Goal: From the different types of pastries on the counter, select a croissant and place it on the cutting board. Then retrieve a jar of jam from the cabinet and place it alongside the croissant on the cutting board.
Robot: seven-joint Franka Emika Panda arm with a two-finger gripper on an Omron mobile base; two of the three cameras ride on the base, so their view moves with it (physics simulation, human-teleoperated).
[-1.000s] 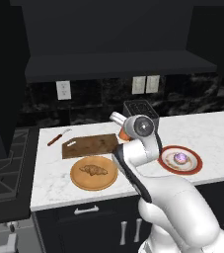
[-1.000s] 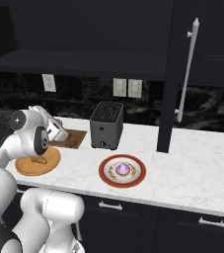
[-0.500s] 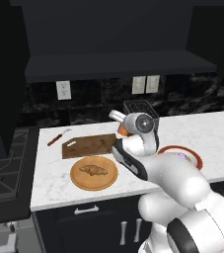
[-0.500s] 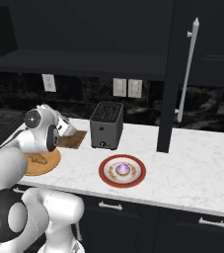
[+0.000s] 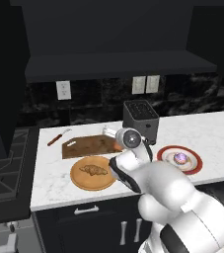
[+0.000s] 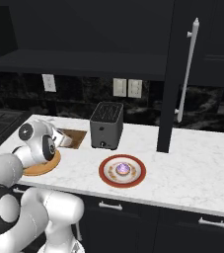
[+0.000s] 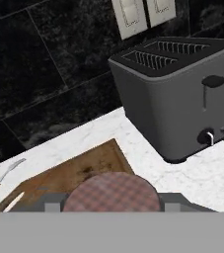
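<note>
From my pincer [image 7: 112,201] the board [image 7: 84,173] lies just ahead at 11 o'clock in the hand view, its long axis running from 8 to 2; the toaster [image 7: 177,99] stands at 1 o'clock, just beside the board's near end. The pincer is closed on the jar [image 7: 111,190], the reddish lid sitting between the tips; the croissant [image 5: 94,170] lies on the plate [image 5: 79,182], at the board's 6 o'clock in the left base view.

No readable text, labels, brands or numbers on anything in view.
</note>
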